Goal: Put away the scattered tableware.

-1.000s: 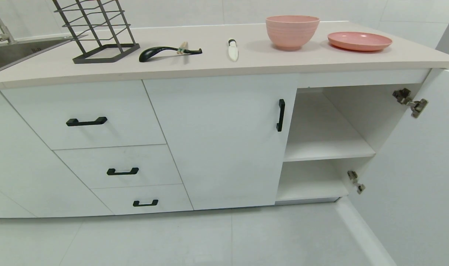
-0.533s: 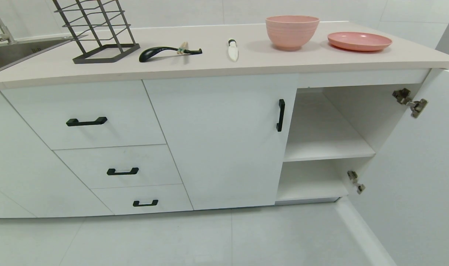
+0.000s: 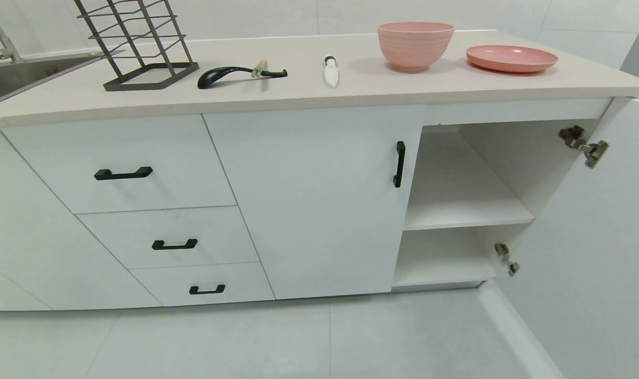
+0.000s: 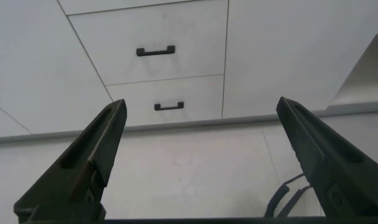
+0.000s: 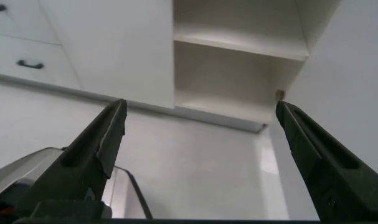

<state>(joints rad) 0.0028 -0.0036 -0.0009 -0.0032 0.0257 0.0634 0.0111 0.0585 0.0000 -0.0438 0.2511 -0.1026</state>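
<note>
Little has changed over the last second: no item has shifted, but both claws have moved and turned slightly. Your left claw [image 4: 201, 104] is released, jaws wide, facing the lower white drawers with black bar handles [image 4: 155, 51]. Your right claw [image 5: 201, 104] is released too, facing the open white cabinet [image 5: 238, 68] with its two shelves. My read is that the task hasn't started. The pink ribbed bowl [image 3: 416, 45], flat pink plate [image 3: 511, 58], black curved spoon [image 3: 230, 73], pale wooden chopsticks [image 3: 259, 67] and small white knife with a black collar [image 3: 331, 71] all lie on the beige surface [image 3: 351, 89], well above both claws. The cabinet ahead of the right claw is the likely destination. There is no readable brand or label; the mark on the steel sink [image 3: 14, 73] is too small to read.
</note>
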